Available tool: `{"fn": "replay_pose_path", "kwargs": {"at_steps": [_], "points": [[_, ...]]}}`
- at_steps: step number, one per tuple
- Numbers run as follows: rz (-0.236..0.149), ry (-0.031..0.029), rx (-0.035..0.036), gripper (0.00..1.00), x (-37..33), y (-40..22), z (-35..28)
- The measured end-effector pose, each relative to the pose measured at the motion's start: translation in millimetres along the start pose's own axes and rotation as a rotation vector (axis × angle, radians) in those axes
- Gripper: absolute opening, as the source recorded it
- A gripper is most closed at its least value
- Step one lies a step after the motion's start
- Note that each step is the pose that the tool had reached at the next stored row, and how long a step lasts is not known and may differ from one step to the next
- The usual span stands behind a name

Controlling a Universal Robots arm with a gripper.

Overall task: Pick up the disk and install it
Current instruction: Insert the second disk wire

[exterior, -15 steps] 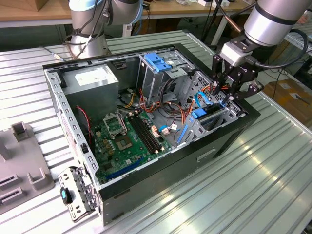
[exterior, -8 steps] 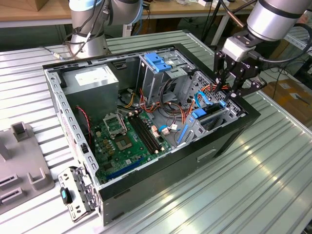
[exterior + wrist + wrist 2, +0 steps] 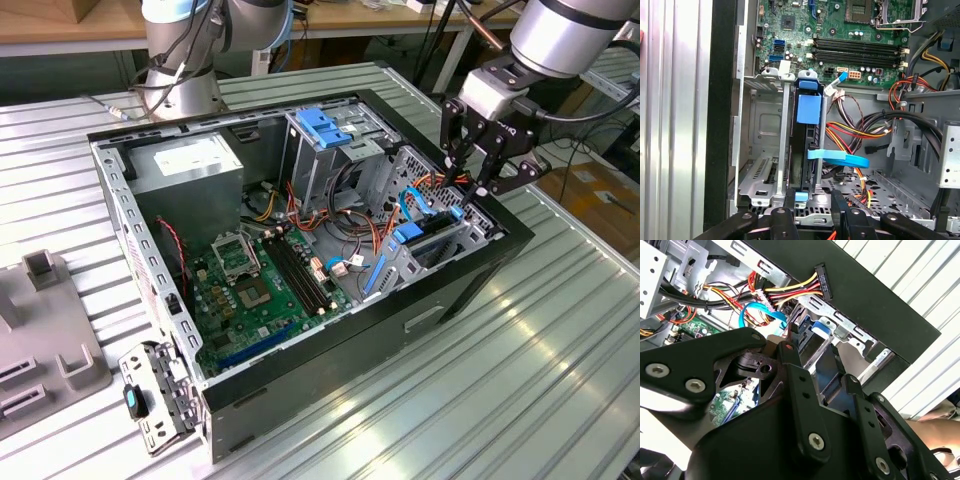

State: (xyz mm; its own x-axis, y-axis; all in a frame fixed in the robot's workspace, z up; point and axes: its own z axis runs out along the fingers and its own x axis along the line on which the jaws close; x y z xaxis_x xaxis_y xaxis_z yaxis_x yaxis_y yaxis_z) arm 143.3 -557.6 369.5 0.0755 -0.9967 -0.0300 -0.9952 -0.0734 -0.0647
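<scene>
The gripper (image 3: pixel 470 186) hangs over the far right corner of the open computer case (image 3: pixel 400 330) in the exterior view, its black fingers (image 3: pixel 837 210) parted and holding nothing. Just below it the disk (image 3: pixel 807 150) stands on edge in a slot of the metal drive bay (image 3: pixel 440 245) — black along its top, a blue tab on it — with bare metal walls close on both sides and the black case wall just beyond. Little room there: a bundle of red, yellow and black wires (image 3: pixel 860 132) and a flat blue cable (image 3: pixel 840 159) crowd the space beside the bay. Further left in the exterior view lie the green motherboard (image 3: pixel 255 295), a grey power supply (image 3: pixel 190 165) and a second drive cage (image 3: pixel 325 150) with a blue latch. The case lies on a ribbed metal table (image 3: pixel 520 370); the arm's base (image 3: pixel 185 60) stands at the far edge.
</scene>
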Motion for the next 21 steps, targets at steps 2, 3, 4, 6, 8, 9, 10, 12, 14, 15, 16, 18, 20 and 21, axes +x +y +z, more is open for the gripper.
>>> {"fn": "replay_pose_path", "kwargs": {"at_steps": [2, 3, 4, 6, 8, 9, 10, 12, 14, 15, 16, 18, 20, 21], "points": [[0.000, 0.0000, 0.0000, 0.42, 0.0, 0.0, 0.0], [0.000, 0.0000, 0.0000, 0.42, 0.0, 0.0, 0.0], [0.000, 0.0000, 0.0000, 0.42, 0.0, 0.0, 0.0], [0.000, 0.0001, 0.0000, 0.42, 0.0, 0.0, 0.0], [0.000, 0.0002, 0.0000, 0.42, 0.0, 0.0, 0.0], [0.000, 0.0002, 0.0000, 0.42, 0.0, 0.0, 0.0], [0.000, 0.0002, 0.0000, 0.42, 0.0, -0.2, 0.0], [0.000, 0.0002, -0.0001, 0.42, 0.2, -2.4, 0.2], [-0.001, 0.0000, -0.0001, 0.42, 0.4, -5.9, 0.4], [-0.001, 0.0000, -0.0002, 0.42, 0.6, -8.5, 0.6], [-0.002, 0.0001, -0.0004, 0.42, 0.8, -11.9, 0.8], [-0.005, -0.0002, -0.0008, 0.42, 1.2, -19.8, 1.3], [-0.008, -0.0003, -0.0011, 0.42, 1.5, -25.3, 1.6], [-0.009, -0.0005, -0.0012, 0.42, 1.6, -27.3, 1.8]]}}
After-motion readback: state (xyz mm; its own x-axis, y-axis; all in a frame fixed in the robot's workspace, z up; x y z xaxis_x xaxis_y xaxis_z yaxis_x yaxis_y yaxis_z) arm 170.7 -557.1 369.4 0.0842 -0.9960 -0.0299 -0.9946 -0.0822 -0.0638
